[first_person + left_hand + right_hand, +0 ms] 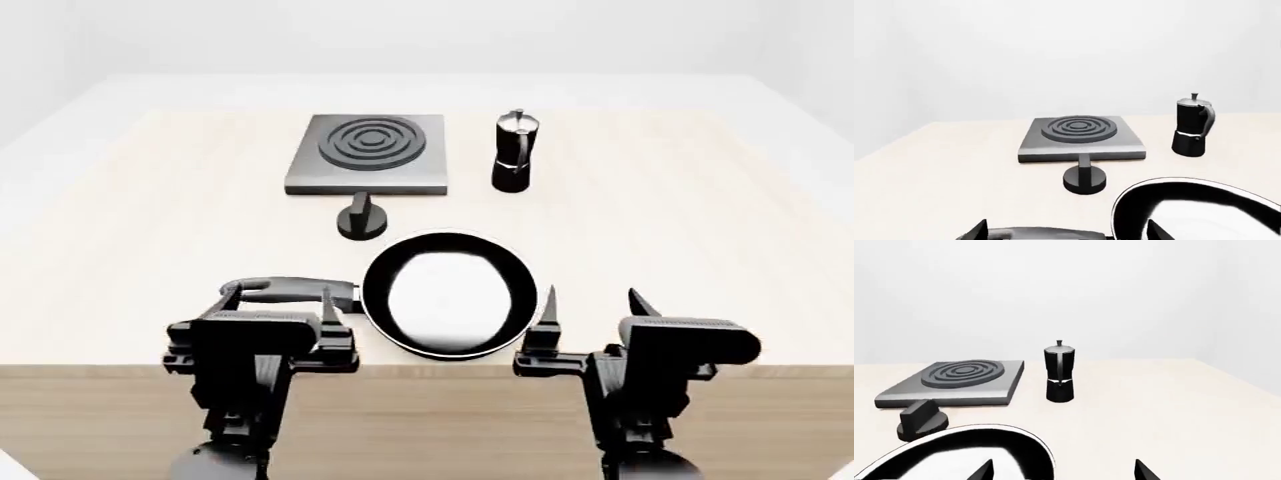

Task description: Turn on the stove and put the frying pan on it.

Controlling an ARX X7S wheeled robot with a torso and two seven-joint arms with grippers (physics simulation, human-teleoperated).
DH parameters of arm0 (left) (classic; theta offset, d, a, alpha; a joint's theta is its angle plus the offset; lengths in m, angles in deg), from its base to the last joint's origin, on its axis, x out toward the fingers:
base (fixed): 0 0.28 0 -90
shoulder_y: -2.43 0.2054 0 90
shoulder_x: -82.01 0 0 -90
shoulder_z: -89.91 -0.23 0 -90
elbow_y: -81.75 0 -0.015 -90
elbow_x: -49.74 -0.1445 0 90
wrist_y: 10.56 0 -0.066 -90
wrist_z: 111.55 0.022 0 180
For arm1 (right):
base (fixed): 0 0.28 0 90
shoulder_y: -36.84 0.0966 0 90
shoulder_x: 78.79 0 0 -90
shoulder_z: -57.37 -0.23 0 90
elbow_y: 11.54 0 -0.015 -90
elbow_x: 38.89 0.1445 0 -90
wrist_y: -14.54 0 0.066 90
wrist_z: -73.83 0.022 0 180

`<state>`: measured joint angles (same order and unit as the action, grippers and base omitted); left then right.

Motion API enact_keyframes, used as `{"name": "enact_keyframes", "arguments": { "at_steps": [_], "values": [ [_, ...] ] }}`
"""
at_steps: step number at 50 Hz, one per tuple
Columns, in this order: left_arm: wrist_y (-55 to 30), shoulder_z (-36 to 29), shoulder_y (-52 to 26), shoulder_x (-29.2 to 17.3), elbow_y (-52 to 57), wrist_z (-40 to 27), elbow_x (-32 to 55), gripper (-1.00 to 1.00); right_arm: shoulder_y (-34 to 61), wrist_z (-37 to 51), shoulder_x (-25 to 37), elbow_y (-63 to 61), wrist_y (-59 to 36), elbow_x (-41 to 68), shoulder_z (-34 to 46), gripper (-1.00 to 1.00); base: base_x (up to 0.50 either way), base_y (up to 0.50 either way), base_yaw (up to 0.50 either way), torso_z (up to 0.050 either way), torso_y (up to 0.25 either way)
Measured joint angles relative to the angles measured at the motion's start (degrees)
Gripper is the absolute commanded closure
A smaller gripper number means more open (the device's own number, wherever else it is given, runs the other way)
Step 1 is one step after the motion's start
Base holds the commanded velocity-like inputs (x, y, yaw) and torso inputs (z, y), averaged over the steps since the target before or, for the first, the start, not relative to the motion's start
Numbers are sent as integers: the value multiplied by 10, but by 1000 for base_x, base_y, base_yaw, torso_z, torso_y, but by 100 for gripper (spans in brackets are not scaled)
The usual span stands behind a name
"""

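The frying pan is lying near the bench's front edge, stove toward the far edge; rigid, probably heavy and glossy-slick, best gripped by its handle; left gripper and right gripper are both hovering spread, empty.

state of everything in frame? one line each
stove: burner bare, nothing on it
knob: in front of stove, on/off unreadable
frying pan: empty, flat on table, off stove
moka pot: upright, lid shut
left claw: open, astride pan handle
right claw: open, empty
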<state>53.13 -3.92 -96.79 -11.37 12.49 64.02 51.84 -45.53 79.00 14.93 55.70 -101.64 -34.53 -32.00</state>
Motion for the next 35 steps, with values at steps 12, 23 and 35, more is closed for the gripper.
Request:
{"name": "enact_keyframes", "arguments": {
  "at_steps": [12, 23, 35],
  "values": [
    [-130, -5, -66, -15, 96, -14, 9, -100, 64, 29, 19, -113, -143, 18, -20, -100, 0, 0, 0, 0, 0],
    [-170, -3, -86, -25, 122, -23, 21, -100, 76, 102, 46, -146, -161, -12, -125, -100, 0, 0, 0, 0, 0],
    [-183, -2, -94, -32, 129, -32, 32, -100, 56, 120, 67, -190, -177, 0, -241, -100, 292, 0, 0, 0, 0]
  ]
}}
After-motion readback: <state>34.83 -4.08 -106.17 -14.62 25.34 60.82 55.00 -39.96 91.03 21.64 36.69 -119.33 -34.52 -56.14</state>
